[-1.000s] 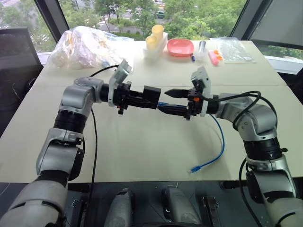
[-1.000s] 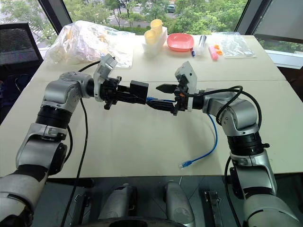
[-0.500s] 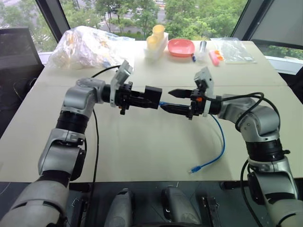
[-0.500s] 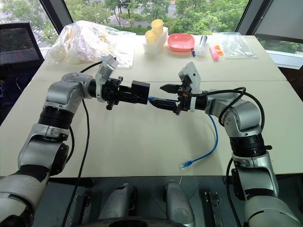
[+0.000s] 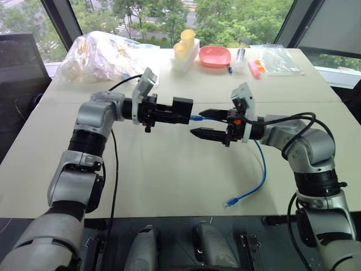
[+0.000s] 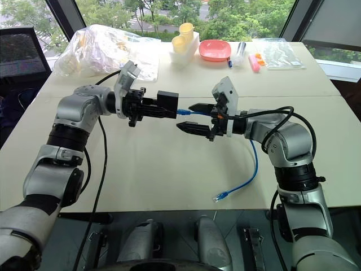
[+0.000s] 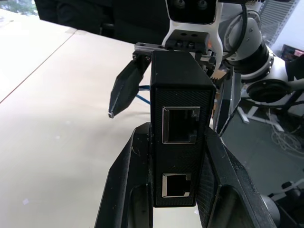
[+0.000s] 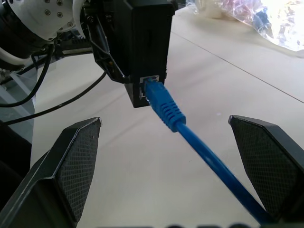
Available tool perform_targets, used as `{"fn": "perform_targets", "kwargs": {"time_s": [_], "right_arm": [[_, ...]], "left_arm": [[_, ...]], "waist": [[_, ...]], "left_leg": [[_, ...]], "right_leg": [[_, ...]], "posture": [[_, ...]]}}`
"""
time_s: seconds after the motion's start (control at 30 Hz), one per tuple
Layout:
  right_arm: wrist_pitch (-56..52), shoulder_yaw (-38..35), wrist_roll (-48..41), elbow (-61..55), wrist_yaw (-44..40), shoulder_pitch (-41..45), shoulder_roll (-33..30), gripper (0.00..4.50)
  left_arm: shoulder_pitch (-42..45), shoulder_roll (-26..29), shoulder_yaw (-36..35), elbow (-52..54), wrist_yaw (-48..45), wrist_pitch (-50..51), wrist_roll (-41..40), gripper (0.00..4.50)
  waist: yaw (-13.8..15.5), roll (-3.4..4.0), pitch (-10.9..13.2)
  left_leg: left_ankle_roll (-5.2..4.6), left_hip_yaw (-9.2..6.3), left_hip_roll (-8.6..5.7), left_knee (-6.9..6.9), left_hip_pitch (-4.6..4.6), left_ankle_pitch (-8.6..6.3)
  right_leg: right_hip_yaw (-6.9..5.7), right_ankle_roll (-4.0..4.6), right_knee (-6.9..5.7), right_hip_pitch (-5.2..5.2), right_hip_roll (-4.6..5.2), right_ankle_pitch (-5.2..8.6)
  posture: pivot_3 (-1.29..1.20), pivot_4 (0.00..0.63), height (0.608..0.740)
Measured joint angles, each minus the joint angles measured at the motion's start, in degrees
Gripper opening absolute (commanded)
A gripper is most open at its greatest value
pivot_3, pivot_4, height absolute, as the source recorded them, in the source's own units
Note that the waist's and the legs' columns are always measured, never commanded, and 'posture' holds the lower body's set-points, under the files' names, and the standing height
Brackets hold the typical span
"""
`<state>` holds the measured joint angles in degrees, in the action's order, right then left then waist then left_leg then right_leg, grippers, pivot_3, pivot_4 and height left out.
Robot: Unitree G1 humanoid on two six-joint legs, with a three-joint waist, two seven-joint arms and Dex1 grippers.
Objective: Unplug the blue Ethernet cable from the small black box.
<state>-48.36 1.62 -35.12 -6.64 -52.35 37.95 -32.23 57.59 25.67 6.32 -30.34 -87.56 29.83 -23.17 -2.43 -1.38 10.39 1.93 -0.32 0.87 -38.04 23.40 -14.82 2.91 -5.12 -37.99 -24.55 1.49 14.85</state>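
head view, left end effector: clamped on small black box, held above desk
head view, right end effector: fingers spread wide, one above and one below blue Ethernet cable, not gripping
head view, cable: plug in box side facing right end effector; free end lying on desk near front edge
left wrist view: box between fingers, two ports visible
right wrist view: blue plug seated in box, pads well apart on both sides
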Motion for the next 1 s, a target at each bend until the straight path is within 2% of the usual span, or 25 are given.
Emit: {"fn": "perform_targets", "kwargs": {"time_s": [0.93, 1.0], "right_arm": [[0.83, -0.02, 0.05, 1.27, 0.87, 0.66, 1.11, 4.49], [0.88, -0.02, 0.04, 1.27, 0.85, 0.65, 1.12, 3.97]], "left_arm": [[-2.63, -0.47, 0.07, 3.73, -0.62, 2.25, -0.07, 0.52], [-2.63, -0.53, 0.07, 3.75, -0.58, 2.28, -0.07, 0.52]], "waist": [[0.05, 0.0, 0.0], [0.02, 0.0, 0.0]], "left_leg": [[0.0, 0.0, 0.0, 0.0, 0.0, 0.0], [0.0, 0.0, 0.0, 0.0, 0.0, 0.0]], "right_leg": [[0.0, 0.0, 0.0, 0.0, 0.0, 0.0], [0.0, 0.0, 0.0, 0.0, 0.0, 0.0]], "posture": [[0.0, 0.15, 0.735], [0.0, 0.15, 0.735]]}}
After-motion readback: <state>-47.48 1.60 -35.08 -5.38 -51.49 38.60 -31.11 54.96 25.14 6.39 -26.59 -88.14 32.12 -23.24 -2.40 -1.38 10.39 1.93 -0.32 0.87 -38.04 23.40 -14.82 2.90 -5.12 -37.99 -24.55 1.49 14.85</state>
